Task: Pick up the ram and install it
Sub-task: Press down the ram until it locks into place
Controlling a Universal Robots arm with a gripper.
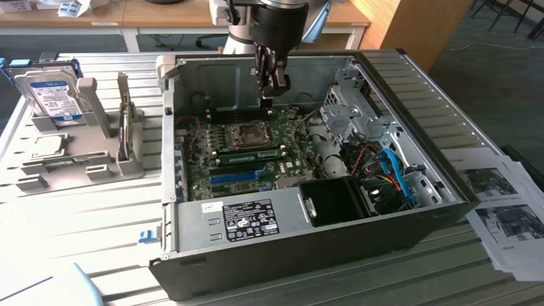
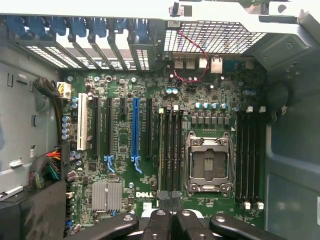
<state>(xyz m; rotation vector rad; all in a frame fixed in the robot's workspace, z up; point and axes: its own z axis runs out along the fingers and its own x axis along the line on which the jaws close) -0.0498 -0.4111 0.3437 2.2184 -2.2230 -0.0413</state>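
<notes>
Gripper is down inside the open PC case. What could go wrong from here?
The shut gripper hangs above the motherboard, near the open CPU socket; a descent off line could hit it. The memory slots sit tightly packed, so a small offset meets the wrong slot.

You see the open computer case [image 1: 314,166] in the middle, motherboard [image 1: 246,156] inside it, gripper [image 1: 274,86] above that board, hard drive [image 1: 51,95] in its stand [image 1: 76,159] at the exterior view's left, papers [image 1: 501,204] at its right.

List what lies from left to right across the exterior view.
Hard drive in the grey holder → open computer case with the gripper above its motherboard → printed sheets.
</notes>
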